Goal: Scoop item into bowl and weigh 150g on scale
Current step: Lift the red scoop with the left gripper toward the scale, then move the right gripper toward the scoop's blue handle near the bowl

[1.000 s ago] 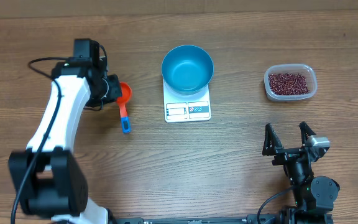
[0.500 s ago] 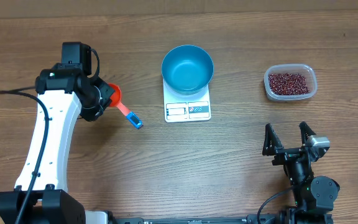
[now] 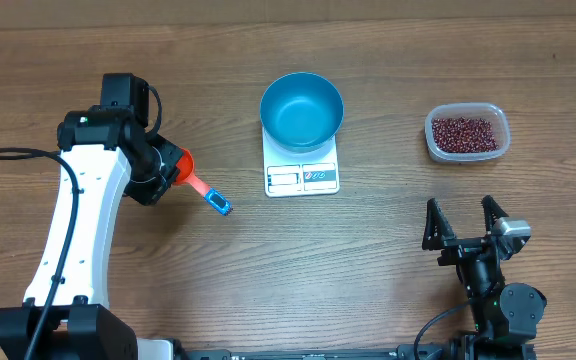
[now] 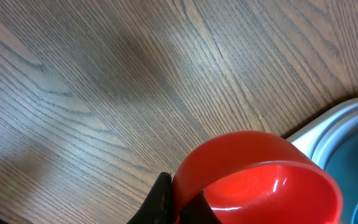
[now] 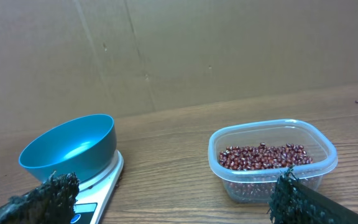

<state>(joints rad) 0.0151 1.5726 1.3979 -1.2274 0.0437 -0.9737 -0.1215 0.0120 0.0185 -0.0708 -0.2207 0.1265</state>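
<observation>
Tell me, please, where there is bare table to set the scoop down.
Bare wood lies between the scale and the bean tub, and on the scale's display side. Crowded: the bowl fills the scale's platform, and the left gripper holds the scoop beside it.

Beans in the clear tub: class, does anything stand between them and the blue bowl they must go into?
Nothing visible does. Only bare table lies between the beans and the blue bowl on the scale.
</observation>
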